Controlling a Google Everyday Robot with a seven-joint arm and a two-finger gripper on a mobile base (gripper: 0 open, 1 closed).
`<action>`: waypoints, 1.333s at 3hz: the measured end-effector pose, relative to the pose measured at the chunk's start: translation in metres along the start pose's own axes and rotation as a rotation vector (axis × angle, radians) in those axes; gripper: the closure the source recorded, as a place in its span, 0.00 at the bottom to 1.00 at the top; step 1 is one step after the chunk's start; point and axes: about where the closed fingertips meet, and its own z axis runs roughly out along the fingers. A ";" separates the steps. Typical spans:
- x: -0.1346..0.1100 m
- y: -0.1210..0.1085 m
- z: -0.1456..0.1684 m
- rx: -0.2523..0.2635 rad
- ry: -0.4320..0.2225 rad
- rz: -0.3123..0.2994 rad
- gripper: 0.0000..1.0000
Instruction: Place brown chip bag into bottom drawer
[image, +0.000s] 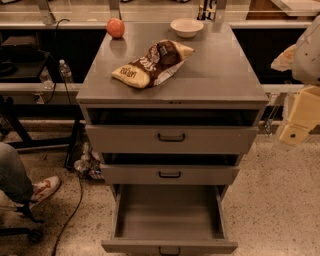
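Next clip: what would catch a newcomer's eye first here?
The brown chip bag lies on the grey cabinet's top, with an orange-red ball and a pale bowl behind it. Below, the bottom drawer stands pulled far out with nothing in it. The gripper hangs at the right edge of the view, beside the cabinet and well apart from the bag.

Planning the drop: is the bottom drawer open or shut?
Open: the bottom drawer is pulled out, its bare grey floor showing. The tool hangs beside the cabinet, at the picture's right edge.
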 end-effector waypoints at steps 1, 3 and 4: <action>0.000 0.000 0.000 0.000 0.000 0.000 0.00; -0.028 -0.094 0.040 0.138 -0.131 0.085 0.00; -0.059 -0.156 0.076 0.224 -0.207 0.138 0.00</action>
